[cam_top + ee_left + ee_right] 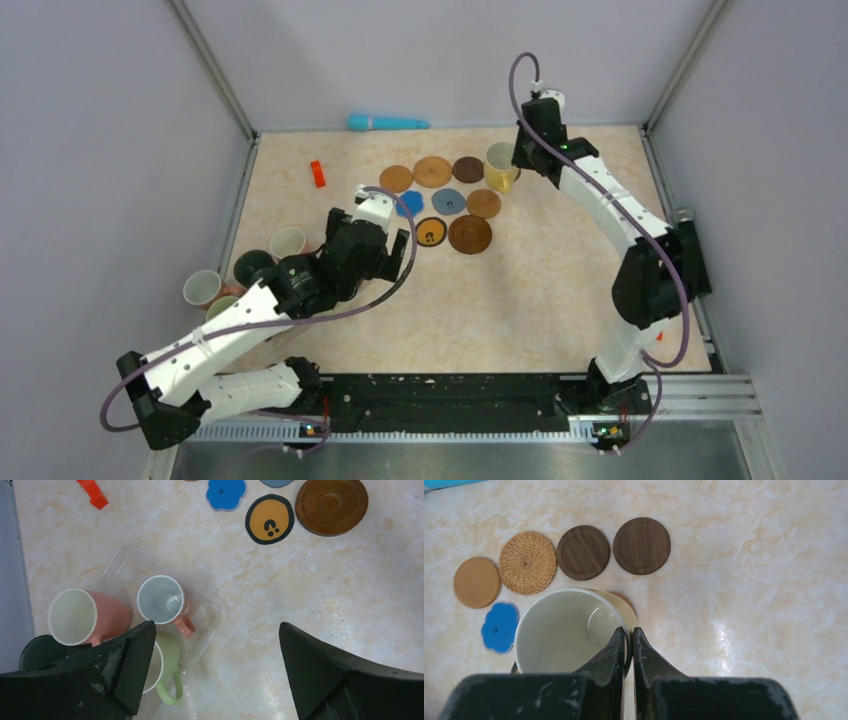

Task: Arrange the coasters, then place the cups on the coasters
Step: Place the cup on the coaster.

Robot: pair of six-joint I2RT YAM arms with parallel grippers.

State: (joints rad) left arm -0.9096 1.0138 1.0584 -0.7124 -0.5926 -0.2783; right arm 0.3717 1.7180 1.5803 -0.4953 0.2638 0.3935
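Observation:
Several coasters (440, 200) lie grouped at the back middle: tan (476, 581), woven (527, 562), two dark brown (583, 552), blue scalloped (226, 492), black-rimmed orange (270, 519) and a large brown one (331, 505). My right gripper (630, 632) is shut on the rim of a cream cup (564, 630), which stands upright over a brown coaster whose edge (624, 599) peeks out. My left gripper (216, 630) hangs open over bare table. Left of it are two pink cups (85, 617) (162, 600), a green cup (167, 662) and a dark cup (42, 650).
The pink and green cups rest in a clear plastic tray (210, 615) near the left wall. A red block (318, 173) lies left of the coasters. A teal object (388, 123) lies along the back wall.

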